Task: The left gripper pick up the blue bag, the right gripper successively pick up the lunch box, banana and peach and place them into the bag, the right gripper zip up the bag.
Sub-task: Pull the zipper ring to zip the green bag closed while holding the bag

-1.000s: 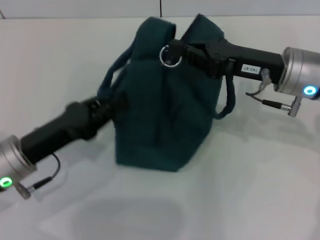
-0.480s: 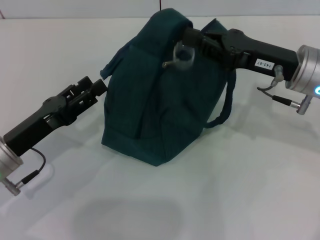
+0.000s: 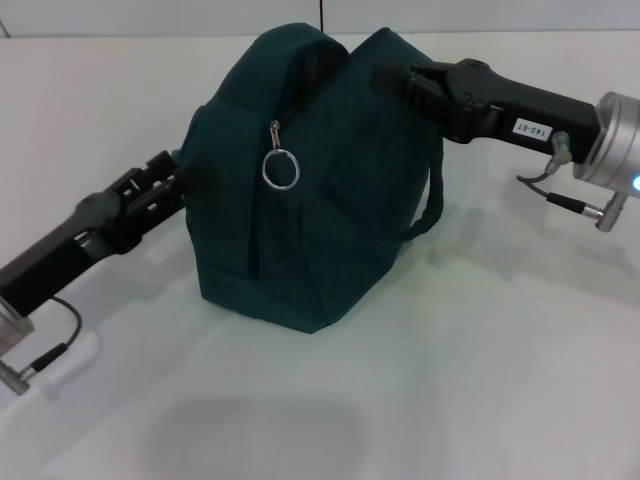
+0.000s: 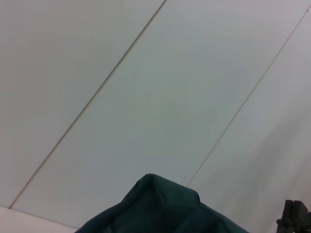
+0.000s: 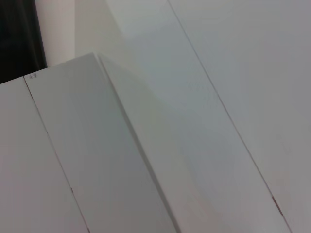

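The blue bag stands upright on the white table, and its top looks zipped shut. Its ring zip pull hangs free on the front. One loop handle droops on the right side. My left gripper is open at the bag's left side, right against the fabric. My right gripper is closed at the bag's upper right, clear of the ring. The bag's top also shows in the left wrist view. The lunch box, banana and peach are out of view.
The table's back edge meets a pale wall behind the bag. A dark piece of the other arm shows at the edge of the left wrist view. The right wrist view shows only pale panels and a dark patch at the top left.
The right gripper has let go of the ring zip pull, which now hangs down, and has drawn back to the right. The left gripper released the bag earlier and has moved back against its left side.
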`<action>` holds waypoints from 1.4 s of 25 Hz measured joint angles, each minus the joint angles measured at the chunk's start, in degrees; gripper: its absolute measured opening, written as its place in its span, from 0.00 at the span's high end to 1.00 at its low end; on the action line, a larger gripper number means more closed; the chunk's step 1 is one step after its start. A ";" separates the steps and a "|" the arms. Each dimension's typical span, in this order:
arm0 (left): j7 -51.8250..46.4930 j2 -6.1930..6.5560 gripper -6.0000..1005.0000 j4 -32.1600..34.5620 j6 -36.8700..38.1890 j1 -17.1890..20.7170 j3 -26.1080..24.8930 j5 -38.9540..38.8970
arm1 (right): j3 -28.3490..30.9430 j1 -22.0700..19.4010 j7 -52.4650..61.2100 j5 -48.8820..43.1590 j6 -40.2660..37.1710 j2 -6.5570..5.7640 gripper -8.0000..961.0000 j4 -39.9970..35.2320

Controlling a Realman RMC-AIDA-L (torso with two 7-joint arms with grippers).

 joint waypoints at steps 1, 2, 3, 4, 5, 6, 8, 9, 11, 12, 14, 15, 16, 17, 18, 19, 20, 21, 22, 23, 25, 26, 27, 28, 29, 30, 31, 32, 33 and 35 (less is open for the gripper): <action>0.00 0.14 0.17 0.09 0.00 0.10 -0.01 -0.20 | 0.26 -0.23 -0.06 0.00 -0.17 0.00 0.97 0.00; -0.01 0.31 0.17 0.25 0.00 0.22 -0.04 -0.49 | 0.40 -0.42 -0.15 0.00 -0.27 0.00 0.97 -0.01; -0.01 0.44 0.17 0.52 -0.01 0.44 -0.05 -0.88 | 0.58 -0.73 -0.30 0.00 -0.36 0.00 0.97 -0.02; -0.02 0.50 0.17 0.69 0.00 0.57 -0.05 -1.17 | 0.61 -0.90 -0.39 -0.01 -0.46 0.00 0.97 -0.07; -0.02 0.54 0.17 0.85 0.05 0.64 -0.06 -1.58 | 0.63 -1.12 -0.54 -0.01 -0.66 0.00 0.95 -0.10; -0.03 0.58 0.17 0.96 0.14 0.71 -0.06 -2.09 | 0.63 -1.21 -0.92 -0.01 -1.10 0.00 0.92 -0.14; -0.03 0.61 0.17 0.99 0.48 0.70 -0.06 -2.66 | 0.47 -1.18 -1.87 -0.07 -2.06 0.09 0.88 -0.15; -0.04 0.61 0.17 0.99 0.85 0.64 -0.06 -2.77 | 0.25 -1.07 -2.25 -0.16 -2.30 0.17 0.88 -0.15; -0.27 0.62 0.17 1.01 1.70 0.28 -0.06 -2.89 | -0.29 -0.75 -2.75 -0.33 -2.45 0.36 0.87 -0.15; -0.42 0.62 0.17 1.02 1.92 0.12 -0.04 -2.89 | -0.60 -0.65 -2.86 -0.37 -2.31 0.40 0.86 -0.15; -0.93 0.70 0.17 1.62 2.08 -0.26 0.20 -2.55 | -0.98 -0.58 -2.92 -0.40 -2.10 0.51 0.85 -0.05; -1.19 0.76 0.17 2.04 2.08 -0.34 0.31 -2.36 | -1.03 -0.58 -2.93 -0.39 -2.07 0.56 0.84 0.07; -1.89 0.80 0.17 2.62 2.04 -0.42 0.41 -1.99 | -1.05 -0.58 -2.95 -0.38 -2.05 0.60 0.84 0.17; -2.87 0.87 0.17 3.14 1.98 -0.56 0.43 -1.64 | -1.28 -0.57 -2.96 -0.39 -2.01 0.62 0.83 0.18; -3.96 0.92 0.17 3.59 1.93 -0.79 0.44 -1.33 | -1.58 -0.56 -2.98 -0.38 -1.88 0.62 0.83 0.18; -5.21 0.95 0.18 3.99 1.86 -1.19 0.44 -0.96 | -2.21 -0.53 -3.00 -0.36 -1.46 0.62 0.78 0.11; -6.43 0.97 0.18 4.27 1.76 -1.64 0.45 -0.46 | -2.81 -0.46 -3.00 -0.33 -0.96 0.62 0.74 0.03; -7.44 1.02 0.18 4.40 1.62 -2.08 0.46 0.01 | -3.30 -0.36 -3.01 -0.30 -0.48 0.62 0.69 -0.02; -8.93 1.14 0.18 4.53 1.32 -2.72 0.47 0.88 | -3.83 -0.16 -3.01 -0.27 0.13 0.61 0.65 -0.04; -10.35 1.29 0.18 4.64 0.97 -3.27 0.47 1.69 | -4.39 -0.01 -3.01 -0.24 0.69 0.61 0.60 -0.04; -13.38 1.67 0.18 5.04 0.20 -4.13 0.47 3.53 | -5.51 0.42 -3.01 -0.16 2.07 0.61 0.60 -0.09; -15.05 1.91 0.18 5.29 -0.20 -4.59 0.47 4.43 | -5.89 0.59 -3.01 -0.11 2.54 0.61 0.60 -0.15; -16.13 2.04 0.18 5.41 -0.48 -4.79 0.47 5.07 | -6.38 0.79 -3.00 -0.10 3.00 0.61 0.60 -0.22; -17.04 2.18 0.18 5.50 -0.70 -4.96 0.47 5.59 | -7.03 1.13 -2.96 -0.07 3.63 0.61 0.60 -0.35; -17.64 2.34 0.18 5.66 -0.81 -5.10 0.47 5.84 | -7.61 1.44 -2.89 -0.02 4.10 0.61 0.60 -0.47; -17.64 2.34 0.18 5.66 -0.81 -5.10 0.47 5.84 | -8.59 1.84 -2.77 0.07 4.84 0.61 0.60 -0.56; -18.34 2.53 0.18 5.94 -0.90 -5.14 0.47 6.14 | -9.41 2.10 -2.68 0.39 5.40 0.61 0.60 -0.62; -18.59 2.60 0.18 6.10 -0.91 -5.10 0.47 6.24 | -10.35 2.28 -2.63 0.71 5.80 0.61 0.60 -0.62; -18.75 2.63 0.18 6.18 -0.90 -5.05 0.47 6.31 | -11.77 2.45 -2.60 1.68 6.34 0.61 0.60 -0.64; -19.03 2.70 0.18 6.60 -0.81 -4.76 0.47 6.35 | -14.29 2.54 -2.59 3.41 7.22 0.61 0.60 -0.65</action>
